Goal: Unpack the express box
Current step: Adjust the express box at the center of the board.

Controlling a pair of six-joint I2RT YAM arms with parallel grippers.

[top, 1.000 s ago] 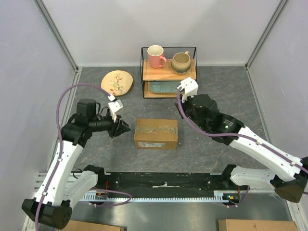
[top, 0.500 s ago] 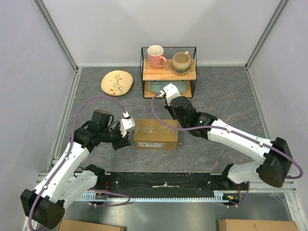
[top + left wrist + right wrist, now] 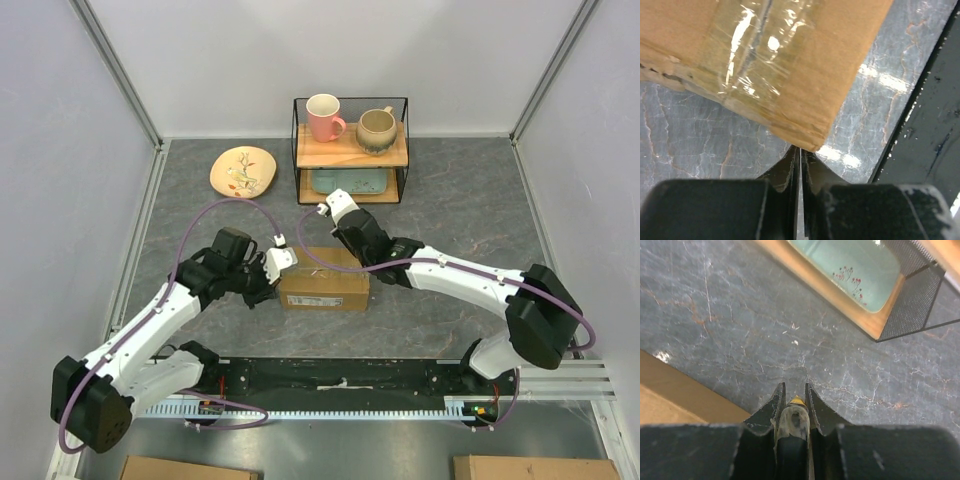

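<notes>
The express box (image 3: 324,278) lay mid-frame. The left gripper (image 3: 800,150), jaws pressed together, sat at its left end. The right gripper (image 3: 795,390), by its upper edge, pinched a yellow-tipped object (image 3: 795,417).

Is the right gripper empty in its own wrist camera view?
No, a small yellow-tipped object sits clamped in the right gripper.

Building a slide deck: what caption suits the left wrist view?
Left fingers, shut, at a corner of the taped express box on the marbled table.
</notes>
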